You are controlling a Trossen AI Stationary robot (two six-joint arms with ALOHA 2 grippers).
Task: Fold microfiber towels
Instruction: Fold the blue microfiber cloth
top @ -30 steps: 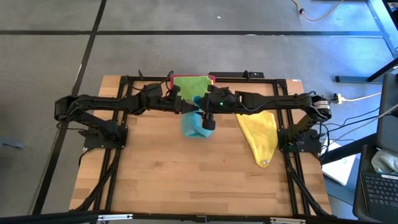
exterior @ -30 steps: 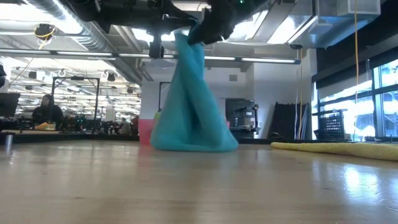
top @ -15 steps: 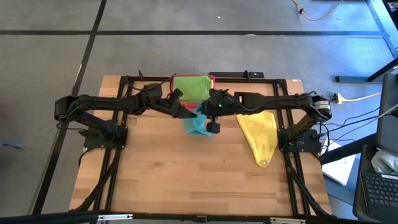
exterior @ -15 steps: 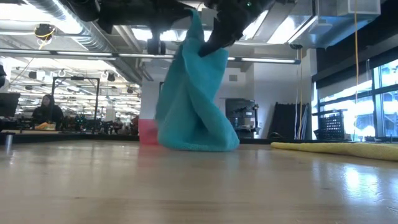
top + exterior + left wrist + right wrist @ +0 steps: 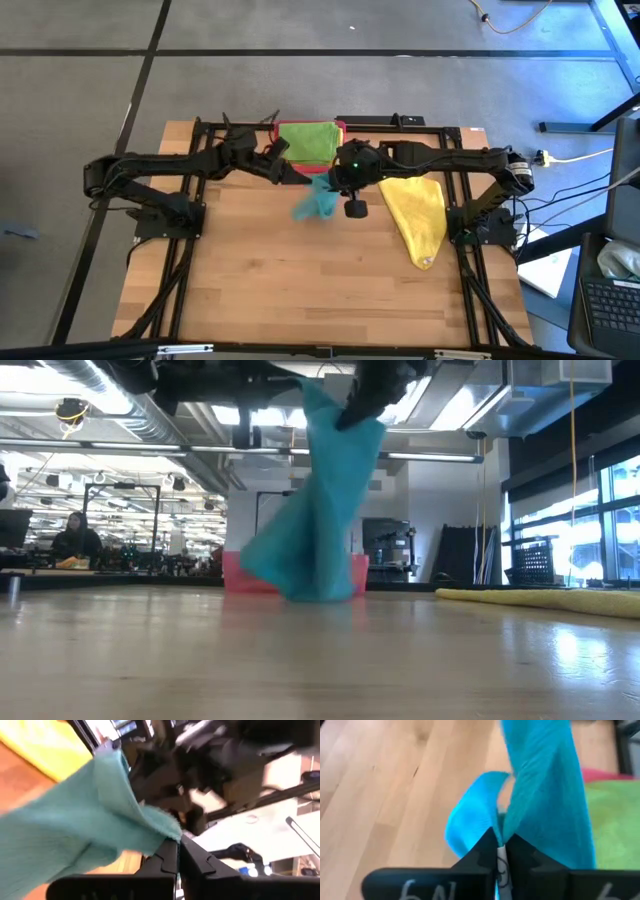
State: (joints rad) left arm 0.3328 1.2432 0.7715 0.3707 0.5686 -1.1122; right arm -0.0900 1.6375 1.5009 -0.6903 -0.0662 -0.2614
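Note:
A teal microfiber towel (image 5: 318, 510) hangs over mid-table between my two grippers, its lower end on the wood (image 5: 300, 594). My left gripper (image 5: 178, 851) is shut on it from the left, and my right gripper (image 5: 498, 842) is shut on it from the right. In the high view the two meet (image 5: 322, 182) just in front of the pink tray (image 5: 340, 127). A bright green towel (image 5: 308, 140) lies folded in that tray. A yellow towel (image 5: 418, 215) lies flat on the table at the right. My left gripper pinches a top corner of the teal towel (image 5: 167, 832) between its two fingers, which lie about level. The cloth falls away from the fingers in loose folds. My right gripper pinches a gathered edge of the same towel (image 5: 506, 827) between its fingers, slanting down from the right. The towel hangs below it.
The pink tray with the green towel stands at the far edge, just behind the hanging cloth. The yellow towel takes up the right middle of the table. Bare wood (image 5: 300, 280) runs along the near half. People sit at desks in the room beyond.
My right gripper has gone slightly toward the table's right, tipping as it went. The teal towel's top has stayed at about the same height. The cloth has been drawn narrower, and its lower end still trails on the table.

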